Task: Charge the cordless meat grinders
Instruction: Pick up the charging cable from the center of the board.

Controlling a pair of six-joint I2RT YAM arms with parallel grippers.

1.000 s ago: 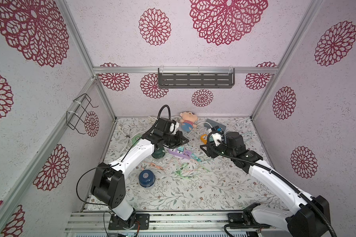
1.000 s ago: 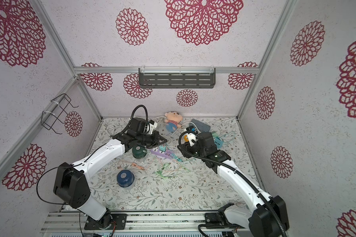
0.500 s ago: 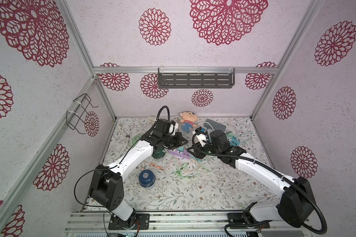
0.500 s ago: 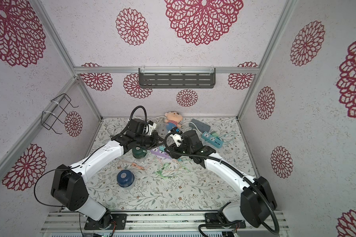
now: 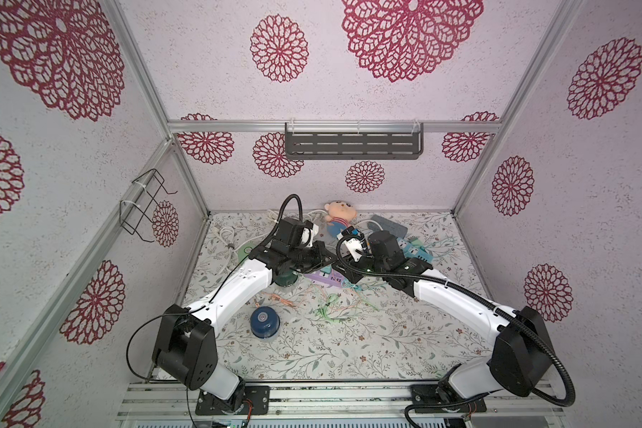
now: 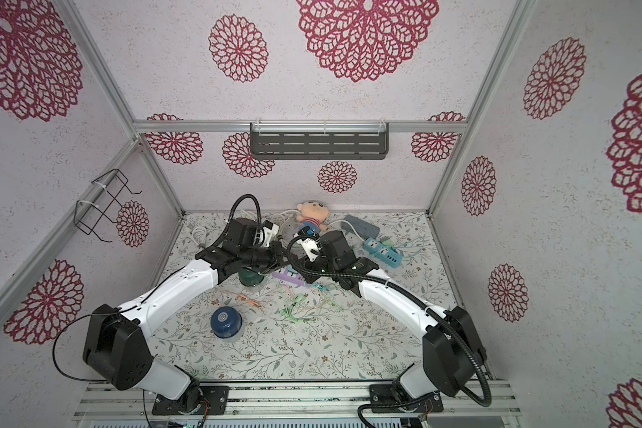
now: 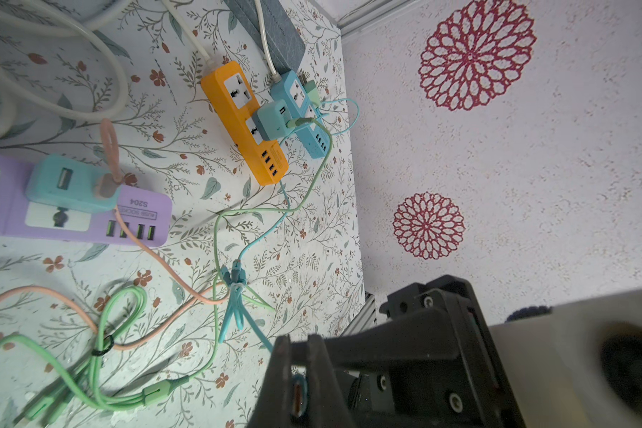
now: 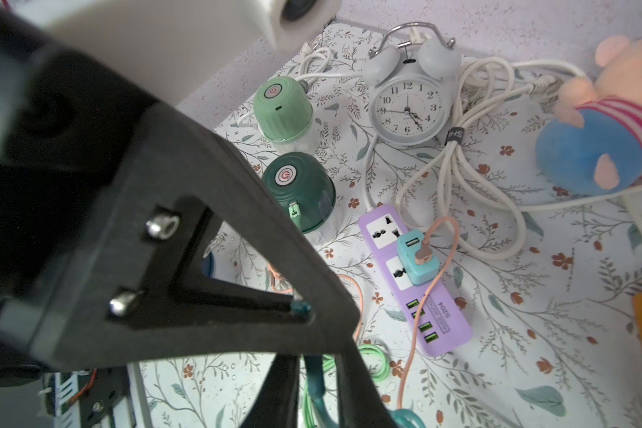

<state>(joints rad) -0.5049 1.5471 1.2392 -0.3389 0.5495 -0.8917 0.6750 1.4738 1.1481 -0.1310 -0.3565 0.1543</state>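
Teal cable (image 7: 233, 307): plug end pinched in the closed left hand (image 8: 300, 309), at about 12 o'clock from the centre of the surface (image 5: 404, 344). Right hand (image 8: 315, 367) meets it there, a finger on either side of the same cable just below the plug. They have not clamped yet. Reads as a hand-over or regrip.

Grinders, placed by a top view:
- Dark green grinder (image 8: 304, 185): 10 o'clock, partly under the left arm. Right wrist view shows a pale green plug seated in its side port. Judged done, provided that lead is live.
- Light green grinder (image 8: 282, 107): further out at 10 o'clock, near the side wall and close to the dark one. Its port slot faces the camera and looks empty. Not done.
- Navy blue grinder (image 5: 264, 322): 8 o'clock, standing alone, the peach lead plugged into it. Judged done.

Supply side: peach cable (image 8: 422, 255) sits in the adapter on the purple power strip (image 8: 456, 329). Its other end is plugged into the navy unit.

Estimate: two of three connected, the third lead in hand, roughly two thirds through.
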